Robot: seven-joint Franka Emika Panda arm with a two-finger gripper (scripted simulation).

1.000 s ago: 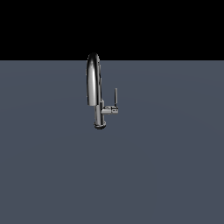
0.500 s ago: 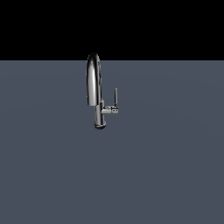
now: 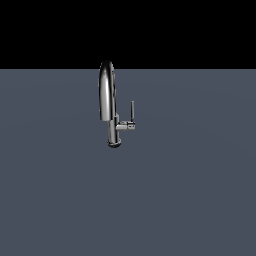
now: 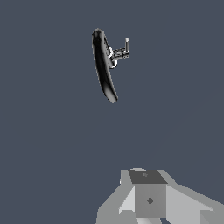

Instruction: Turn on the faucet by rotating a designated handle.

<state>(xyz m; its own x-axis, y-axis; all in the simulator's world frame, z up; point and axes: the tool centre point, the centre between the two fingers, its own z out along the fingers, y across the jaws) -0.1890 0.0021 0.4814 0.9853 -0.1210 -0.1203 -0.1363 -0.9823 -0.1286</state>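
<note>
The chrome faucet (image 3: 108, 102) stands upright on the grey floor, with its tall arched spout and a round dark base. The handle (image 3: 132, 110) is a thin dark rod that points straight up from a short chrome stub on the exterior view's right of the body. In the wrist view the faucet (image 4: 104, 65) is seen from above, with the handle (image 4: 126, 43) beside it. My gripper (image 4: 148, 177) shows only as grey blocks at the picture's edge, well away from the faucet. Its fingertips are not clear. Neither the arm nor the gripper shows in the exterior view.
A flat grey surface (image 3: 190, 190) spreads around the faucet in every direction. A black background lies behind it.
</note>
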